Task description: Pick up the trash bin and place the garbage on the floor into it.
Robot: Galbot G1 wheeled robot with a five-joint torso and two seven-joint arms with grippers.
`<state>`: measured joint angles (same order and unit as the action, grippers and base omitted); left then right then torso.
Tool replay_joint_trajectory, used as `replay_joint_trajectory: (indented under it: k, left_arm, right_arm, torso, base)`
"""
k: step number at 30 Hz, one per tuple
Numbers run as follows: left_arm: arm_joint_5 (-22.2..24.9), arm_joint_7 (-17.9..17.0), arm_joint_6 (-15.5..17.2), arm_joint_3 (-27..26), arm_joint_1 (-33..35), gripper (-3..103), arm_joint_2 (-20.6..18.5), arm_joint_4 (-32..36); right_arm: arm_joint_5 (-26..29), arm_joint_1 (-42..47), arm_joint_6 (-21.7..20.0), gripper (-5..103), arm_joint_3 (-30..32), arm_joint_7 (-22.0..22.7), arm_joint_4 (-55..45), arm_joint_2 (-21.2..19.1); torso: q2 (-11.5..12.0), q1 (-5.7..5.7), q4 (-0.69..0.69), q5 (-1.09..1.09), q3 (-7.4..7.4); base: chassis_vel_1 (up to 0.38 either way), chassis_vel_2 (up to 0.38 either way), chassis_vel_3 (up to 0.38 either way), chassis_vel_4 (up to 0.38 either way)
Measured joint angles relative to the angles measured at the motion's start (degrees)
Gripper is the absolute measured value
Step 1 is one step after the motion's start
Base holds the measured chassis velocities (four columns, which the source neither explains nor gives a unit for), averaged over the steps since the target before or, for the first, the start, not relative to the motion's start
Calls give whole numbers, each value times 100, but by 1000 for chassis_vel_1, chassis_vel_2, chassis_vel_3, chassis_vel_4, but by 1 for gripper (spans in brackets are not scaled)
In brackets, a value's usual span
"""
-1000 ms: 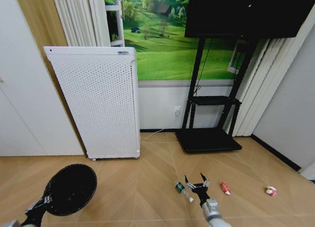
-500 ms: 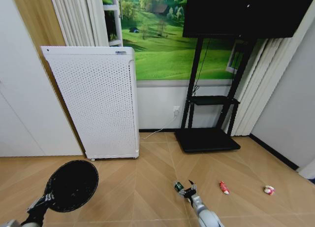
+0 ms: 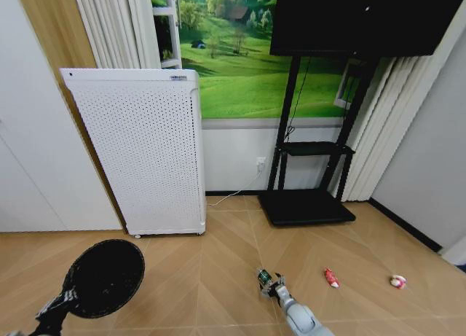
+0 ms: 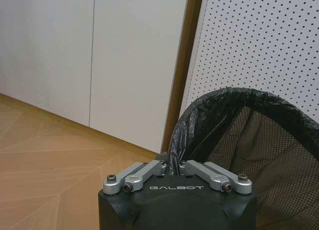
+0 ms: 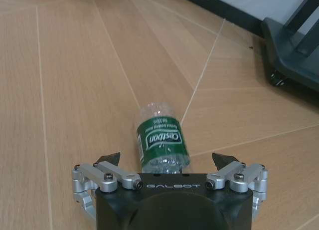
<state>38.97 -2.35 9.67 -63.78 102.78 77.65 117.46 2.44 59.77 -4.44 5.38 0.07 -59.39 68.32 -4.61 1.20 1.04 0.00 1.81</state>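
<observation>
On the wooden floor (image 3: 218, 278) lie three pieces of garbage, spread in a loose row across the robot's right side. One is a clear plastic bottle with a green label (image 3: 264, 278), lying on its side; one is a small red piece (image 3: 331, 278) further right; one is a red and white piece (image 3: 397, 281) further right again, well apart from the other two.

One right pincer (image 3: 275, 285) is low over the floor at the green-labelled bottle. From the right wrist view the right pincer (image 5: 167, 160) is spread wide, one dark fingertip on each side of the bottle (image 5: 162, 142), which lies between them with its near end under the pincer body; the tips do not press its sides.

One trash bin (image 3: 103, 278), black and round, hangs above the floor at the robot's left, tilted so that its open mouth faces the head camera. The left pincer (image 3: 62, 301) grips its rim from below. In the left wrist view the left pincer (image 4: 175, 166) is closed narrow on the black liner at the rim of the bin (image 4: 259, 140), whose mesh wall shows inside.

One white perforated appliance (image 3: 142, 150) stands against the wall behind the bin, and one black stand (image 3: 309, 168) carries a dark screen further right.
</observation>
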Motion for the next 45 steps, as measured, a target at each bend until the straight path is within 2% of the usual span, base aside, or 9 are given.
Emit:
replay_joint_trajectory:
  k: [4,7,9,24,32,39,41,42,45]
  left_arm:
    - [-1,-16,0,-13,1,3,1,0]
    - [-7,-42,-1,-17,0,3,-4,-9]
    - [-11,-61,-1,-15,-11,3,-19,-19]
    - [-40,-90,-1,52,-75,3,-81,-64]
    - [1,-90,-1,59,-99,3,-107,-101]
    - [642,-282,157,474,-514,3,-630,-319]
    - [1104,-332,249,819,-778,3,-909,-511]
    - [1104,-332,249,819,-778,3,-909,-511]
    - [1978,-412,395,1476,-1289,3,-1316,-957]
  right_arm:
    - [-37,-5,-62,101,17,-154,141,-26]
    - [-61,49,-73,94,87,-204,142,-39]
    - [-92,121,-82,83,148,-259,119,-100]
    - [-76,302,-80,30,197,-239,-127,-140]
    - [105,470,-57,28,245,-211,-646,-276]
    - [831,1121,225,28,852,-577,-2251,-977]
    - [1080,1538,267,28,1164,-704,-3079,-1216]
    - [1080,1538,267,28,1164,-704,-3079,-1216]
    - [1427,2023,276,28,1498,-863,-4132,-1383]
  torso:
    - [0,0,1,0,0]
    - [0,0,0,1,0]
    - [0,0,0,0,0]
    - [0,0,0,2,0]
    - [0,0,-1,2,0]
    - [0,0,1,-2,0]
    - [0,-1,2,1,0]
    - [0,-1,2,1,0]
    - [0,0,1,1,0]
  base:
    - [0,0,0,0]
    - [0,0,0,0]
    - [0,0,0,0]
    - [0,0,0,0]
    - [0,0,0,0]
    - [0,0,0,0]
    - [0,0,0,0]
    - [0,0,0,0]
    - [0,0,0,0]
